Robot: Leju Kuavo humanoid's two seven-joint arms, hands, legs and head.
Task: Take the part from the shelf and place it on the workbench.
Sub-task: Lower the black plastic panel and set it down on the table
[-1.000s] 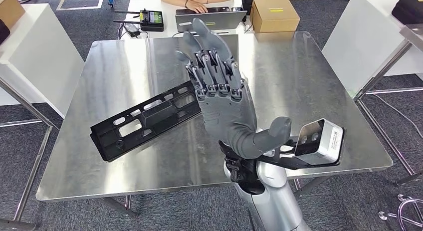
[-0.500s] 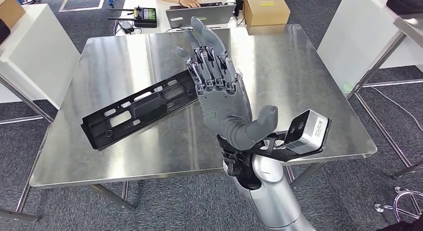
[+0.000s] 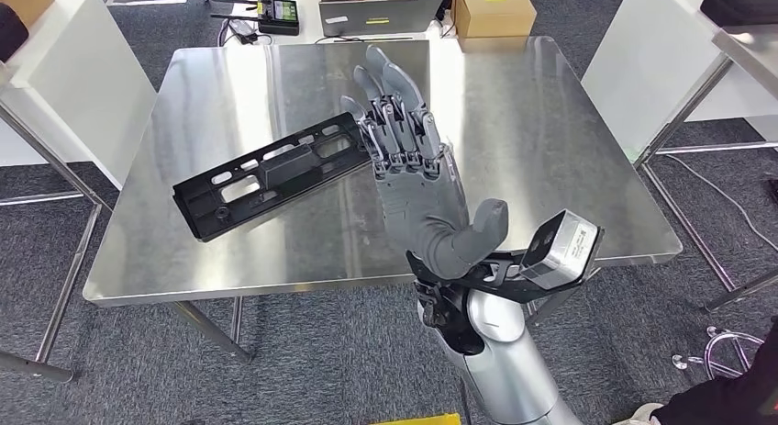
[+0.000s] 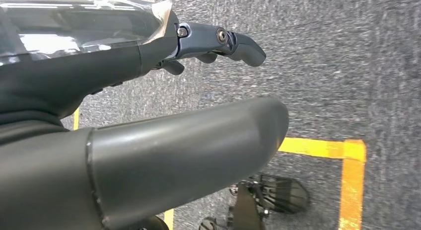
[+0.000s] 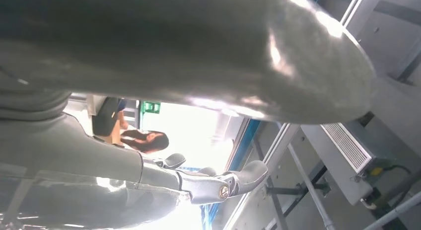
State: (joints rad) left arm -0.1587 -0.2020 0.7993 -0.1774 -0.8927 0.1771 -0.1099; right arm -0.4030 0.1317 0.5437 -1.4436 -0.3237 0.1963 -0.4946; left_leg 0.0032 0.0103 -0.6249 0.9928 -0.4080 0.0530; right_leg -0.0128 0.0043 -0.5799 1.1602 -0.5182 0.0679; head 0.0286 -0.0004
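Big stainless workbench [image 3: 550,140] taking up most of the head view, sitting on grey carpet [image 3: 303,370] with white tables [image 3: 73,85] on either side. At the far edge, a laptop [image 3: 378,14] with a person's hands on it, a cardboard box [image 3: 494,8] and a handheld controller [image 3: 277,12]. Black slotted part [image 3: 266,174] lying flat on the bench top, left of centre. Right hand [image 3: 413,173] raised above the bench, fingers straight and apart, holding nothing, fingertips just by the part's far, right end; can't tell if touching. Left hand [image 4: 149,140] hanging over carpet and yellow floor tape [image 4: 342,165], nothing in it, fingers loosely spread. Compared with half a second ago: whole picture shifted, so camera moved; part looks same spot on the bench, hand still released.
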